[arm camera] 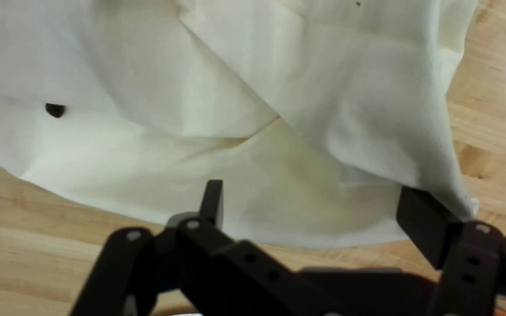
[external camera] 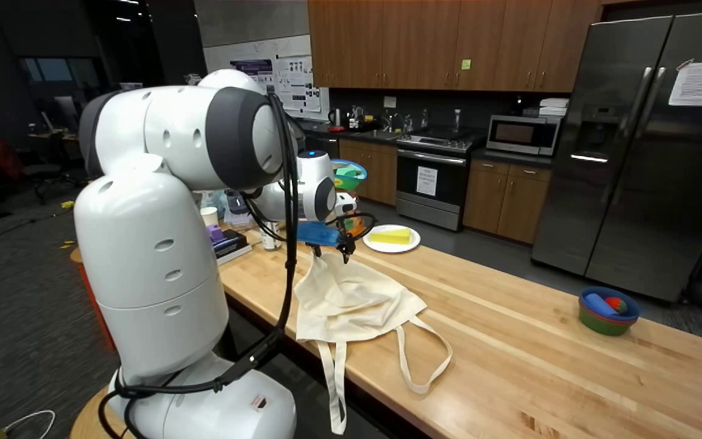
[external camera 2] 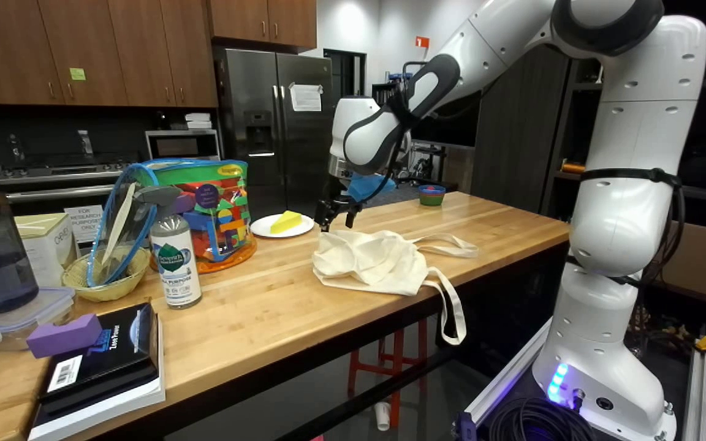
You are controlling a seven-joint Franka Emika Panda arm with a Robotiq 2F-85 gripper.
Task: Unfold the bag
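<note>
My gripper (arm camera: 312,206) stands with its fingers well apart, grasping nothing, at the edge of the cream cloth tote bag (external camera: 357,305) opposite its loop straps (external camera: 340,366). One finger sits right by a raised fold (arm camera: 431,140); I can't tell whether they touch. The cloth should be light, limp and forgiving, so I'd pinch that fold's upper layer alone. Near the gripper, a white plate (external camera: 389,248) holding a yellow wedge (external camera: 390,236) could get knocked by a wide pull.
</note>
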